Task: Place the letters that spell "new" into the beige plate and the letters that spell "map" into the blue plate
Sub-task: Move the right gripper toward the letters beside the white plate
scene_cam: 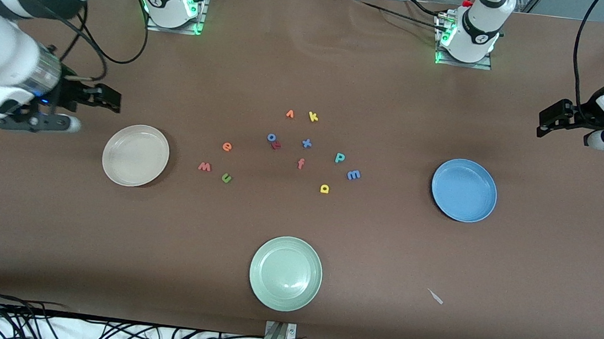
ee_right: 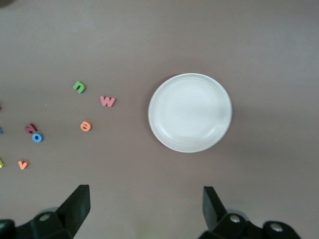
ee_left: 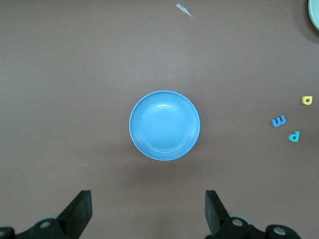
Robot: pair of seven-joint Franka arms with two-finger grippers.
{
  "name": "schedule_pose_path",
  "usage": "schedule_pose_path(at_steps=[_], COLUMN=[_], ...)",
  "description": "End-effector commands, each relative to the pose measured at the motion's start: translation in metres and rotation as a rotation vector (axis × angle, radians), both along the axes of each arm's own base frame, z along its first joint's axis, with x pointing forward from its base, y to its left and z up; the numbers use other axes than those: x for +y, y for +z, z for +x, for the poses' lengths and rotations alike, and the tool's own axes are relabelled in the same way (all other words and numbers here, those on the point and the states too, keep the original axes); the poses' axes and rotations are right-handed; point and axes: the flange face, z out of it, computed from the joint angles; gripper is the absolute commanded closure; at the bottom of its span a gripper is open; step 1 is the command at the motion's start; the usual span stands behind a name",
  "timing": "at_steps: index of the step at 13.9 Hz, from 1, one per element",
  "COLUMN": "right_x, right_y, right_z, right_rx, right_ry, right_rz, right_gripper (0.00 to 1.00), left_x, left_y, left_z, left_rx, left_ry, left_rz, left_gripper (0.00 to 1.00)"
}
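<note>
While both plates are lying empty in the front view, the left end effector and right end effector are hanging with fingers apart; each wrist view is centring its plate, blue plate and beige plate, so starting with the nearby w looks wisest, pinched squarely.

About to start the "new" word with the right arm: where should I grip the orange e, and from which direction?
Come straight down on the orange e: it lies flat on the table, so only its outer edges offer a hold. Pinch across its round body. Nothing crowds it; the w and n lie apart. The right gripper is open, beside the beige plate.
</note>
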Motion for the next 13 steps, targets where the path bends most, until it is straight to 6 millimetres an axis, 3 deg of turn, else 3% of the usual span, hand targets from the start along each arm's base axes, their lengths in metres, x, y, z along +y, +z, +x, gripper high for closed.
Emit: schedule_pose_path(at_steps=[1, 5, 11, 13], right_x=[0.028, 0.068, 0.092, 0.099], right_y=[-0.021, -0.051, -0.084, -0.104], right_z=[0.004, -0.001, 0.004, 0.009], right_rx=[0.014, 0.061, 0.032, 0.008], right_ry=[0.036, -0.008, -0.048, -0.065], right_rz=[0.009, -0.002, -0.005, 0.008], right_gripper=[0.00, 0.00, 0.00, 0.00], left_x=[-0.002, -0.003, -0.004, -0.008], left_y=[0.003, 0.003, 0.001, -0.002], left_z=[0.000, 0.000, 0.001, 0.002], left_rx=[0.026, 0.027, 0.030, 0.036], left_ry=[0.002, 0.000, -0.002, -0.009], left_rz=[-0.018, -0.016, -0.013, -0.013], left_gripper=[0.00, 0.00, 0.00, 0.00])
